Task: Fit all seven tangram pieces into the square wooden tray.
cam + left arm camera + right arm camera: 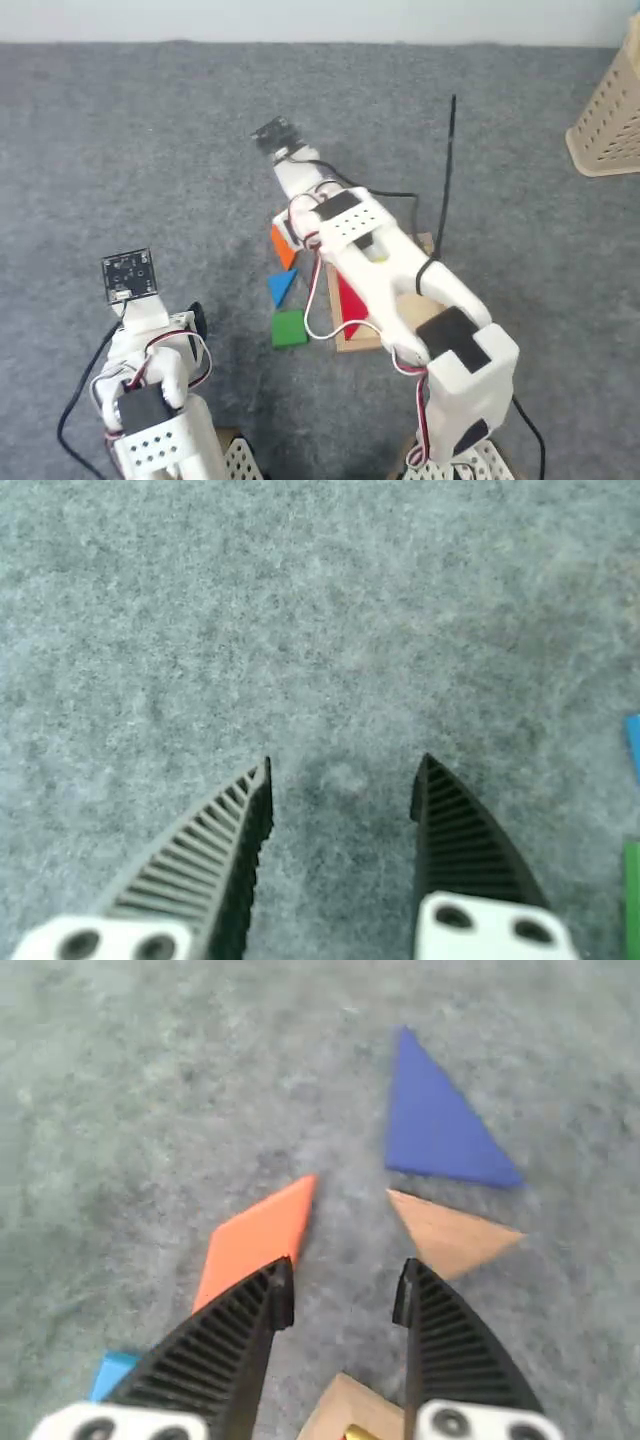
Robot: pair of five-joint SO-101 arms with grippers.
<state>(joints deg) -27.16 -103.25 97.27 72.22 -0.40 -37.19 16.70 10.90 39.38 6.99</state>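
Note:
My right gripper (342,1295) is open and hangs low over the grey carpet. An orange parallelogram (258,1235) lies just beside one fingertip and a tan triangle (450,1235) beside the other. A dark blue triangle (435,1125) lies just past the tan one. The corner of the wooden tray (345,1410) lies under the gripper. From above, the right arm (360,240) stretches over the tray (355,341), which holds a red piece (350,300). The orange piece (283,247), a light blue triangle (283,287) and a green square (290,328) lie left of the tray. My left gripper (342,790) is open over bare carpet.
A beige slotted basket (610,110) stands at the far right edge. A black cable (447,170) rises behind the right arm. The left arm (150,340) is folded near the front left. Open grey carpet stretches across the back and left.

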